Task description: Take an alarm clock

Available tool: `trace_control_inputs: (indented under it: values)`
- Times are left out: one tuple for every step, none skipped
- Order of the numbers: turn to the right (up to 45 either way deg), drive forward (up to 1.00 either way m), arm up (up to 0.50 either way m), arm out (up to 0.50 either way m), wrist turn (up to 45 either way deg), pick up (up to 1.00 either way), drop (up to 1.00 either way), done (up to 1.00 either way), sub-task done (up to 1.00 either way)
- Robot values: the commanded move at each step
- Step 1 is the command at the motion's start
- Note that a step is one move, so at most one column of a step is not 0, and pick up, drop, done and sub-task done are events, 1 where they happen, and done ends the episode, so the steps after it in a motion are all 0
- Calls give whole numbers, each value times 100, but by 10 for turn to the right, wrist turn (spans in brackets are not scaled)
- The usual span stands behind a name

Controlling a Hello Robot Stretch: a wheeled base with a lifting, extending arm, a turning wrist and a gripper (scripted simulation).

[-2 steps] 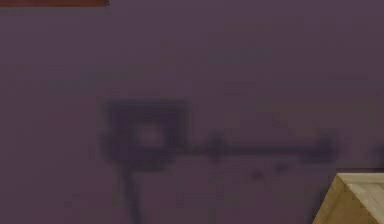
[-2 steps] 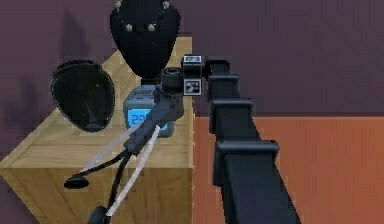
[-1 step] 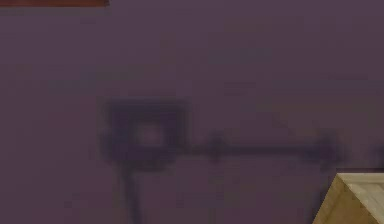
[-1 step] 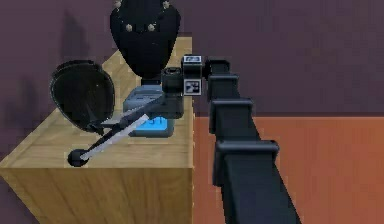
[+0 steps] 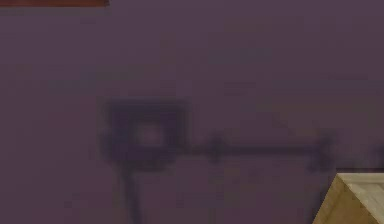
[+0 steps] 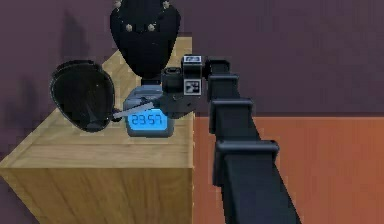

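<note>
On the light wooden dresser (image 6: 60,160) in the arm side view sits a small alarm clock (image 6: 150,122) with a glowing blue display, near the dresser's right edge. The dark arm (image 6: 235,140) rises from the bottom edge and ends at the two white marker squares (image 6: 192,75). Left of them the gripper (image 6: 132,108) reaches over the dresser top, just above the clock. Since the clock stands at the gripper on the wood, I cannot tell whether it holds anything.
A black bust (image 6: 146,35) stands on the dresser behind the gripper. A black rounded bowl-like object (image 6: 82,95) leans at the clock's left. Reddish-brown floor (image 6: 330,170) lies right of the dresser, with a purple wall (image 5: 200,70) behind. A wooden corner (image 5: 352,200) shows at the forward view's bottom right.
</note>
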Motion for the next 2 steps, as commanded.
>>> trace_control_inputs:
  values:
    - [0,0,0,0,360,0,0,0,0]
    - [0,0,0,0,0,100,0,0,0]
